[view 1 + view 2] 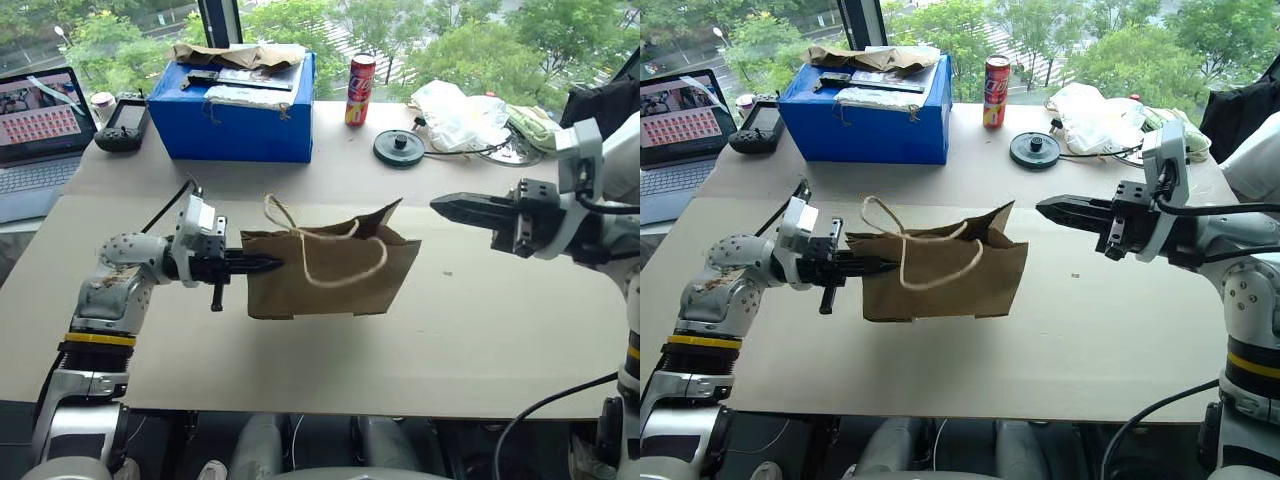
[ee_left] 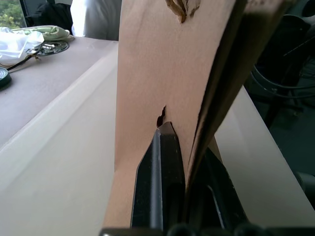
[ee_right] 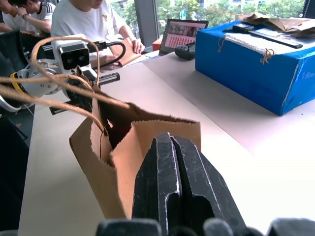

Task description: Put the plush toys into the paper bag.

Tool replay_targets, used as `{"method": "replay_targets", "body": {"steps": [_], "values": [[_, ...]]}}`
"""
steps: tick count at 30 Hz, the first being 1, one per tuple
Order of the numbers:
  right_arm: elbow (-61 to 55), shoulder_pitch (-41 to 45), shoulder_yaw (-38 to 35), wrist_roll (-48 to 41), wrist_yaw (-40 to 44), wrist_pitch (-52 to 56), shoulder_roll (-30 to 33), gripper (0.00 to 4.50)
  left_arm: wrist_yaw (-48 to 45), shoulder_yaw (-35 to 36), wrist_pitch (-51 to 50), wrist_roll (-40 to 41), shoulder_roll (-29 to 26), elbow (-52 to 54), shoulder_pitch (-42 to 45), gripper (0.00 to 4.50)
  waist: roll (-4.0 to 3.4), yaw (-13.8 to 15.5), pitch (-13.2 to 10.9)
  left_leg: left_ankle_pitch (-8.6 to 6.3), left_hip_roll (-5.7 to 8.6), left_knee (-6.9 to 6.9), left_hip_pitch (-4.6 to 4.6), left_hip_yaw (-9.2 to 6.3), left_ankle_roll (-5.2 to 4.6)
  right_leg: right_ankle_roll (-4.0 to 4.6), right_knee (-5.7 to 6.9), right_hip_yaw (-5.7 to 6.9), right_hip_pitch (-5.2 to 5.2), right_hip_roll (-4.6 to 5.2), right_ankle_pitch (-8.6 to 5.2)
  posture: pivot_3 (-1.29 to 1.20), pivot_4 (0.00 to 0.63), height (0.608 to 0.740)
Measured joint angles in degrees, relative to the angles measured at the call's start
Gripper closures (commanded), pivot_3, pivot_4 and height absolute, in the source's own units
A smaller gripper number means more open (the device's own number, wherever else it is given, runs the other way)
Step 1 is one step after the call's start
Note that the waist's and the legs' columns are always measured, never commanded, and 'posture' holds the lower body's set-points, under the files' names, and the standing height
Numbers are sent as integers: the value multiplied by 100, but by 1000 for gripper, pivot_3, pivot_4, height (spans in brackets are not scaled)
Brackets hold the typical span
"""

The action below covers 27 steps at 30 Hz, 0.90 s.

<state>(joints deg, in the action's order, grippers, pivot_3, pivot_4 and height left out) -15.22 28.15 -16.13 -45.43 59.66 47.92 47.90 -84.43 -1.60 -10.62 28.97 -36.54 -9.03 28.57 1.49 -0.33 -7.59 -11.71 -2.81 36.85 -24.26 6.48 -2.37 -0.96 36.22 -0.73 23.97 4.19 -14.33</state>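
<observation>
Bag point(image 1: 330, 270) hangs above the table point(image 1: 480, 330), its mouth up and twine handles point(image 1: 340, 255) looping over its side; left gripper point(image 1: 262, 264) pinches the bag's left edge, jaws clamped on the paper; right gripper point(image 1: 445, 205), jaws closed and empty, hovers apart to the bag's right.
</observation>
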Motion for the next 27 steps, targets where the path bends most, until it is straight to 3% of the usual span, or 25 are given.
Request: {"method": "replay_targets", "body": {"steps": [9,12,14,21,27], "values": [[126,-475,482,580,352,-420,415,4500,-425,-305,1167,-488,293,-899,11,4481,0,40,0,-1,-2,3,-2,-1,-2,0,2,-1,2,-1,0,0,150,739],[130,-490,490,617,419,-520,447,4500,-465,-336,1169,-554,289,-1029,56,3817,0,44,0,-1,-2,5,-1,-2,-3,-1,3,-1,0,-1,1,0,150,739],[130,-490,490,640,442,-560,454,4500,-462,-354,1165,-644,271,-1078,75,2968,0,47,0,-1,-2,6,-1,-2,-2,-1,2,0,1,-1,1,0,150,739],[130,-488,505,655,532,-623,462,4500,-431,-321,866,-629,108,-890,106,654,0,45,0,-1,-3,5,-3,-2,-3,-1,3,0,3,-3,1,0,150,739],[128,-445,563,703,621,-643,601,4500,-388,128,-656,14,-858,200,144,654,-1,15,0,-1,-7,4,0,-3,-2,-2,5,-1,4,-5,0,0,150,739]]}}
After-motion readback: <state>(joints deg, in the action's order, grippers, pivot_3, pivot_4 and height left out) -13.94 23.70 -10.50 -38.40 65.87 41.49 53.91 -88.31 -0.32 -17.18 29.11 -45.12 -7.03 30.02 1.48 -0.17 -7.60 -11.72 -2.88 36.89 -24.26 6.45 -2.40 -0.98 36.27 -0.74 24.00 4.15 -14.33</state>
